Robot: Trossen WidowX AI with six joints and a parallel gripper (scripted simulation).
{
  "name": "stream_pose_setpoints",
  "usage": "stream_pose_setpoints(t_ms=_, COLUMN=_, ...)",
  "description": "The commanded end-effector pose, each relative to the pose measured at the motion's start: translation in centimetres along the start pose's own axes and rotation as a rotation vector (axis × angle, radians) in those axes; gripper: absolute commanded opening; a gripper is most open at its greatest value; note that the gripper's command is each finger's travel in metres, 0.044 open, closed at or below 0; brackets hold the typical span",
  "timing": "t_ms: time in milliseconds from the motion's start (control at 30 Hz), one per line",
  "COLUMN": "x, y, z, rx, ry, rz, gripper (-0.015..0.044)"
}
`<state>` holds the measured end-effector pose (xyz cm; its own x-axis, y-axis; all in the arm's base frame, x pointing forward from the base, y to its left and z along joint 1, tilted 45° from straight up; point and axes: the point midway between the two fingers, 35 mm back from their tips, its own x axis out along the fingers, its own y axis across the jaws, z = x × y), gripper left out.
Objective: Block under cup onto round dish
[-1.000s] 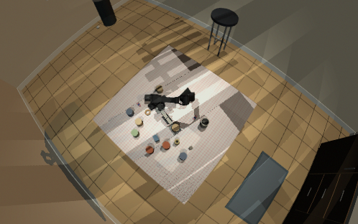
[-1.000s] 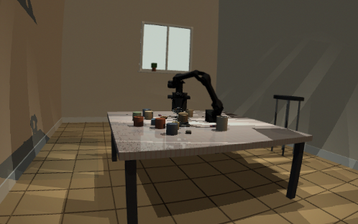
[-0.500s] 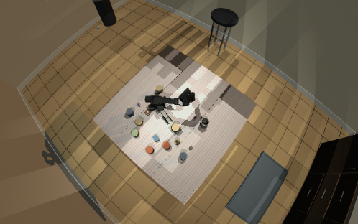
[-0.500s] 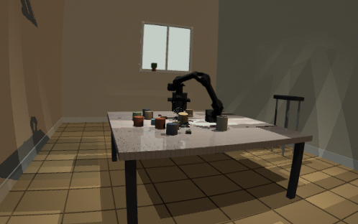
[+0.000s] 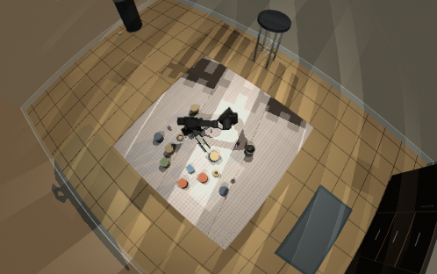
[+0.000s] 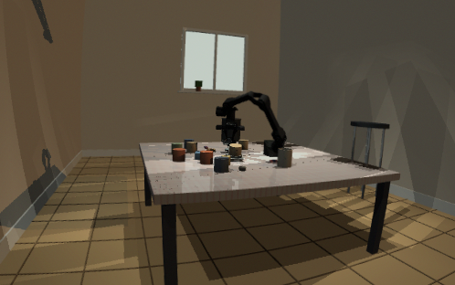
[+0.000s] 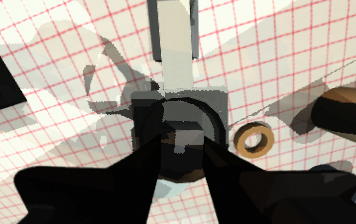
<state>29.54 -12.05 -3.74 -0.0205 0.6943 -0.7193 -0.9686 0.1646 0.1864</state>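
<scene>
My gripper (image 7: pixel 181 139) (image 5: pixel 191 130) is low over the near end of the balance (image 5: pixel 203 144) (image 7: pixel 176 70), its fingers closed on the small grey block (image 7: pixel 190 137). The block is inside a dark round rim on the balance's square end plate. No cup covers this end. A tan cup (image 5: pixel 214 155) (image 6: pixel 235 150) stands on the far end. A similar tan cup (image 5: pixel 194 108) (image 6: pixel 244 144) stands on the table behind the gripper; whether it is the balance's other cup cannot be told. I cannot pick out the round dish clearly.
A tan ring (image 7: pixel 254 140) (image 5: pixel 180 137) lies beside the balance, near a brown cylinder (image 7: pixel 342 112) (image 5: pixel 168 149). Blue (image 5: pixel 158 137), green (image 5: pixel 164 162) and orange (image 5: pixel 203 177) cylinders stand around it. A dark jar (image 5: pixel 249 150) stands beyond the far cup.
</scene>
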Motion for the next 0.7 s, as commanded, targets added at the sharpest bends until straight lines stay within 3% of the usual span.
stream_pose_setpoints(t_ms=0, x=-1.4, y=-0.1, z=-0.3, rx=0.025, ry=0.011, rz=-0.019, gripper=0.0)
stream_pose_setpoints(t_ms=667, x=-9.3, y=0.1, z=-0.1, rx=0.075, ry=-0.009, rz=-0.023, gripper=0.0)
